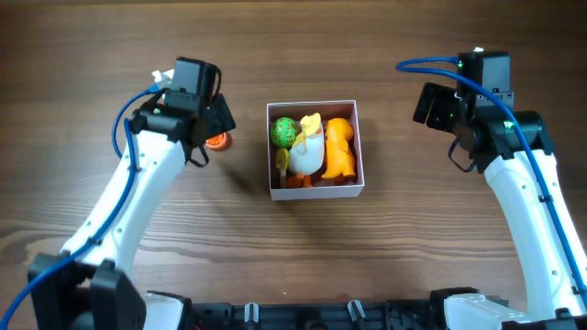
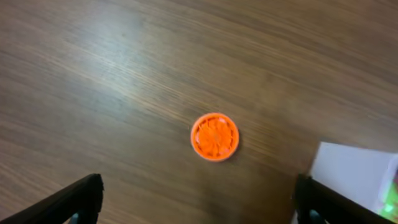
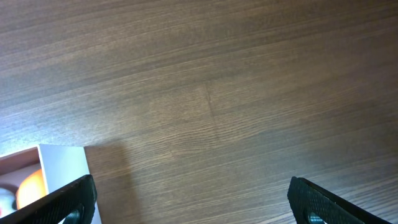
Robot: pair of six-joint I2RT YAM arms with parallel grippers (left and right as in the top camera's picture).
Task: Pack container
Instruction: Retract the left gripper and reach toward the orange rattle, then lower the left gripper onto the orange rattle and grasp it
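**Orange disc outside the box: a thin target beside a thin wall**

The container [image 1: 316, 192] is seen at the middle of the table [image 1: 413, 238], between the two arms. It is already crowded with a green toy [image 1: 283, 131], a white toy [image 1: 309, 154] and an orange figure [image 1: 339, 147]. One small orange disc [image 2: 214, 136] lies flat on the wood just beside the container's left wall.

The left gripper [image 2: 198, 202] is held above the disc with its fingers spread wide and nothing between them. The right gripper [image 3: 191, 193] is likewise wide open and empty, over bare wood to the right of the container.

Three risks can be judged from this:
- The disc is low and flat, so it may be skated over or pushed along the grain rather than pinched if the fingers are closed too high.
- The white wall is near the disc, so it could be struck by the finger on that side during the descent. The light box could then be shoved or tipped.
- Little free floor can be made out inside the box. If the disc is released onto the toys, it may be left perched on them or may roll back out.
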